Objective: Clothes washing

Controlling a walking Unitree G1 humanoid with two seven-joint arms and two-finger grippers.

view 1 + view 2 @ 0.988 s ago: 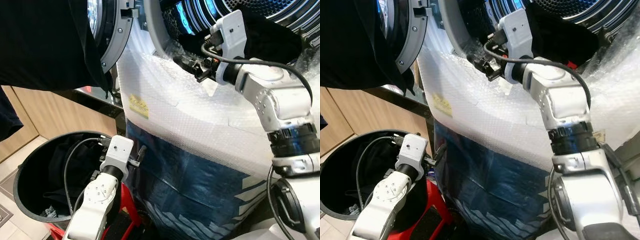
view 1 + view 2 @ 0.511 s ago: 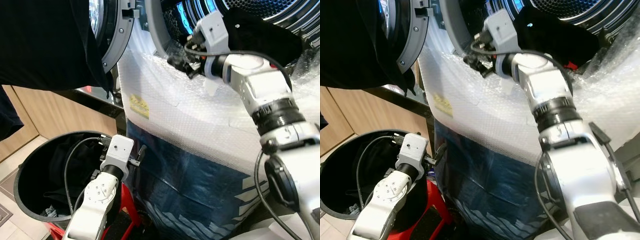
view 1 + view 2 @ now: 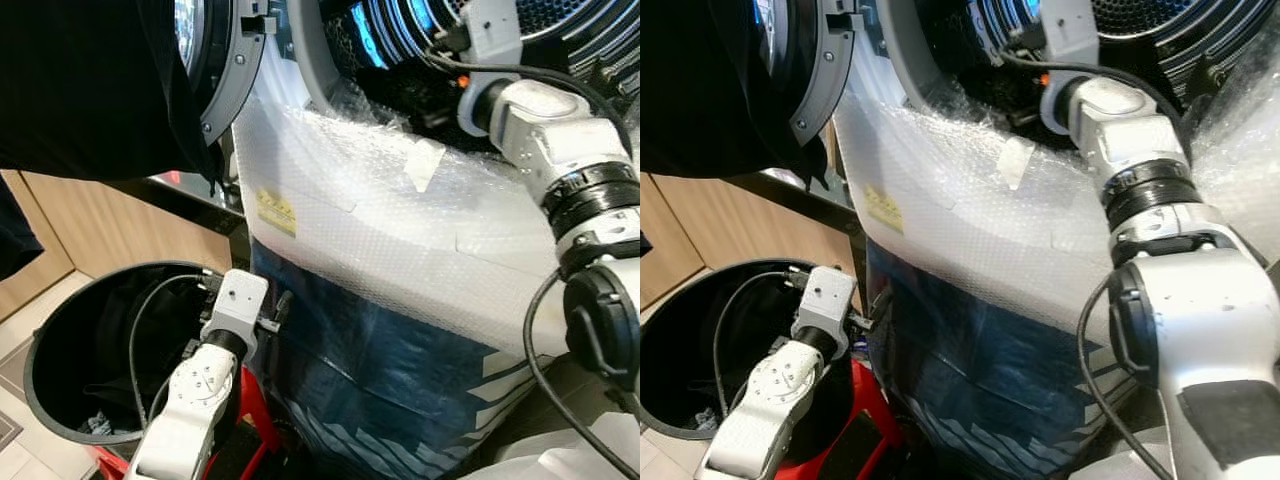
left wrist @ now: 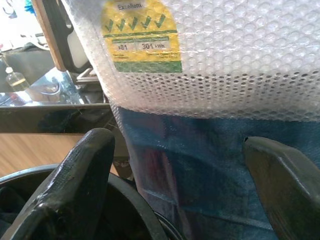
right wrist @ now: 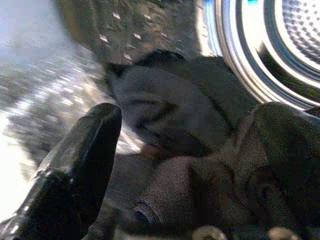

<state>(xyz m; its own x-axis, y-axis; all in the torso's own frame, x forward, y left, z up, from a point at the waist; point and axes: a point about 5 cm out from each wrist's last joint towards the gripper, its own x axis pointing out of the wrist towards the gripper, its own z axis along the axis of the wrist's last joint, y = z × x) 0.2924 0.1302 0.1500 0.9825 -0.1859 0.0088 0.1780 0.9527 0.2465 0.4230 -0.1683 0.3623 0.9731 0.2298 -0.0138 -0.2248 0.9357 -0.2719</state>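
At drum (image 3: 520,20) mouth, right gripper (image 5: 200,165) spread over dark garment (image 5: 190,115); should push deep before withdrawing. Left gripper (image 4: 190,190) open beside bin (image 3: 60,330).

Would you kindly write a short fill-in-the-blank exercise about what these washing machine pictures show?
1. The front of the front-loading washing machine is covered in clear ____ wrap.
2. The right claw reaches into the machine's ____.
3. The left claw hangs beside the round ____ plastic bin.
4. The fingers of the left claw stand ____.

Missing words: bubble; drum; black; open
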